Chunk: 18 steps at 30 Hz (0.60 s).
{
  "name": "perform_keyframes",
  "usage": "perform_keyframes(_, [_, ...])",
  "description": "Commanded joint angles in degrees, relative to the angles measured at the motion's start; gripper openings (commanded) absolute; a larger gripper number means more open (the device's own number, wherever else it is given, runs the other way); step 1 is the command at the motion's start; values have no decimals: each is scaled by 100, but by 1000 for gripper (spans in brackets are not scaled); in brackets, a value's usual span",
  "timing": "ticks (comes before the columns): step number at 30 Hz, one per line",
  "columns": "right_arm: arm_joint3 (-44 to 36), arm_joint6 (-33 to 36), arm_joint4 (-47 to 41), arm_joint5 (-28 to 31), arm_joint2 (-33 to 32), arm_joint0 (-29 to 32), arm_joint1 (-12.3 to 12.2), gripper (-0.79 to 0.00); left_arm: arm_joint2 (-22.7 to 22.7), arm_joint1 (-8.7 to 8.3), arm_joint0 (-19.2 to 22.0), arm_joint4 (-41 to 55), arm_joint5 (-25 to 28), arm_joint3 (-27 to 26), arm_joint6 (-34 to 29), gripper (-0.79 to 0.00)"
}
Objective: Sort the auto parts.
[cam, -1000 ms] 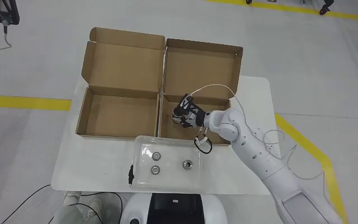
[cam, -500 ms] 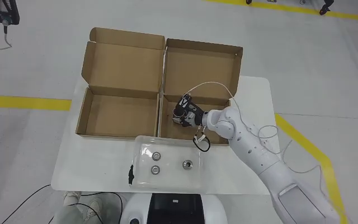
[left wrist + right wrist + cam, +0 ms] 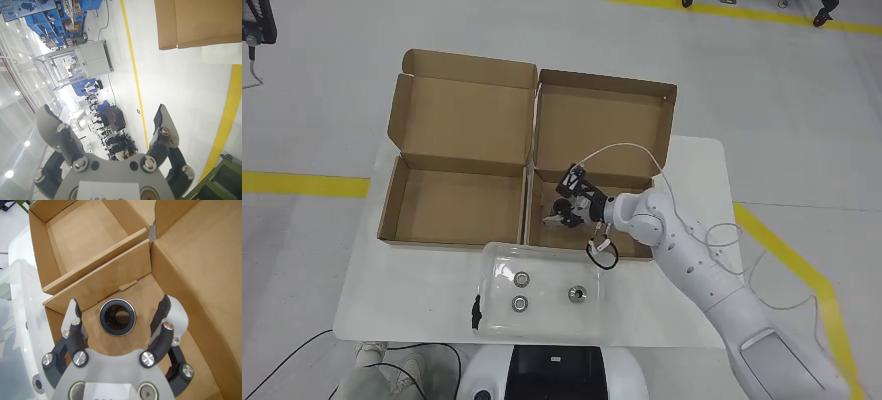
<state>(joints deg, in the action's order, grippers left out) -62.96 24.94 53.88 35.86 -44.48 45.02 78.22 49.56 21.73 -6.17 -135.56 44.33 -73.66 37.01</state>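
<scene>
A black ring-shaped part with a metal rim [image 3: 117, 317] lies on the floor of the right cardboard box [image 3: 637, 215], near its front left corner. My right gripper [image 3: 121, 306] hangs open just above it, fingers on either side and not touching it; the same gripper [image 3: 564, 207] is seen from above inside that box. Three round metal parts [image 3: 522, 278] [image 3: 520, 302] [image 3: 578, 293] lie in the clear plastic tray [image 3: 542, 255] in front of the boxes. My left gripper [image 3: 103, 117] is open with nothing in it, facing the room away from the table.
The left cardboard box [image 3: 407, 205] stands beside the right one, both with lids folded back. A white cable [image 3: 627, 152] arcs over the right box. The white table [image 3: 702, 190] has bare room to the right of the boxes.
My right gripper has opened and let go of the black ring, which now rests on the box floor. The arm has stayed at about the same height.
</scene>
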Motion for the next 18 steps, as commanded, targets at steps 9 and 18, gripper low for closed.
perform_keyframes(9, [-1824,508,451,86,-489,673,-290,0,0,0,0,0,0,0,0,0])
perform_keyframes(18, [-3215,599,678,673,-978,1421,-550,0,0,0,0,0,0,0,0,0])
